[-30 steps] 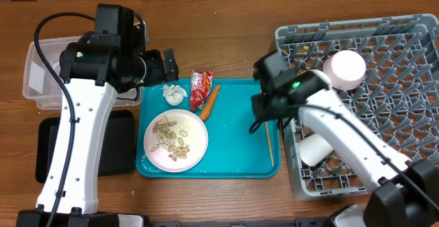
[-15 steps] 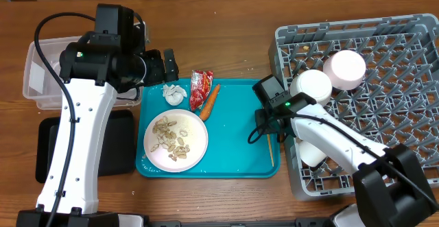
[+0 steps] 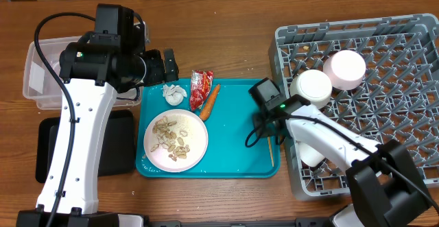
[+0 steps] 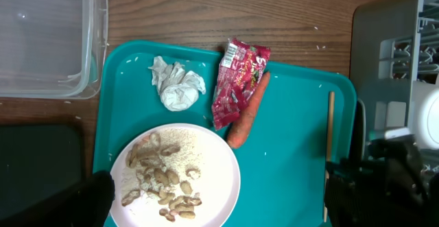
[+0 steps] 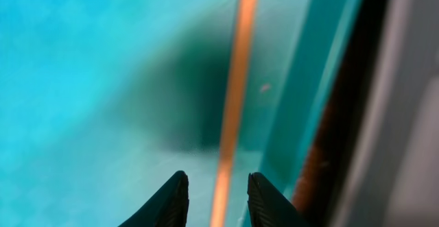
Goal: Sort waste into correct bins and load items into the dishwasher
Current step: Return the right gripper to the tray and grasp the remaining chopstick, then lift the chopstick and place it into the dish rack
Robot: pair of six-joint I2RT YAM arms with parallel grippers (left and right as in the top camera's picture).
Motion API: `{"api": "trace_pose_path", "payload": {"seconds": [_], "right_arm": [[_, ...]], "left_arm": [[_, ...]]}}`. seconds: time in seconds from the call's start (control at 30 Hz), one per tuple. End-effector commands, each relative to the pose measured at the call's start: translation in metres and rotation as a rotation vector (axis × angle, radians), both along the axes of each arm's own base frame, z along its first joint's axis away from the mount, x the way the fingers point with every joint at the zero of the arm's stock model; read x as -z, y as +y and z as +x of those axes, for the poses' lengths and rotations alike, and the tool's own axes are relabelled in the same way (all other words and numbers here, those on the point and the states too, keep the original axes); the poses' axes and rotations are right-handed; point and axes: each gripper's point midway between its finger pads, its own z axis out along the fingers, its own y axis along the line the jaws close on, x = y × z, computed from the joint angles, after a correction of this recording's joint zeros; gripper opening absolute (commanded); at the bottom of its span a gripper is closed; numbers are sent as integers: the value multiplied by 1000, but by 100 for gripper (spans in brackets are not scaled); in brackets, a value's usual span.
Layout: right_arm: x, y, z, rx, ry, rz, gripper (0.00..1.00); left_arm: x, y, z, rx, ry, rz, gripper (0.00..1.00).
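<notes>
My right hand (image 5: 218,193) sits low over a chopstick (image 5: 236,83), fingers apart on either side, not clamped. The chopstick lies along the right edge of the teal tray (image 3: 233,151), with the tray rim and dish rack (image 3: 384,110) crowding close. My left hand (image 3: 168,66) is spread wide at the tray's far-left corner, near the tissue (image 3: 174,93), wrapper (image 3: 200,88) and carrot (image 3: 210,100).

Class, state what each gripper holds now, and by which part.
Nothing is held: the right gripper straddles the chopstick without touching it; the left gripper hangs open, empty.
</notes>
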Motion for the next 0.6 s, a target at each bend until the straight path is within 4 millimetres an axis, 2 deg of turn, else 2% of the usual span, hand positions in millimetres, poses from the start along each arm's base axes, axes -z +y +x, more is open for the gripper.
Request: {"api": "trace_pose_path", "payload": {"seconds": [0.0,0.1,0.2,0.43,0.57], "right_arm": [[12,0,-14,1,54,-64,32],[-3,4,-12,5,14,-111,33],[-7,12,-11,-12,-1,-100,40],[3,19,-10,-16,5,-62,37],[13,12,-9,-7,17,-104,38]], "left_arm": [[-7,1,1,-8,-19,-1,100],[-7,1,1,-8,-19,-1,100],[-7,1,1,-8,-19,-1,100],[-7,1,1,-8,-19,-1,100],[-7,1,1,-8,-19,-1,100]]}}
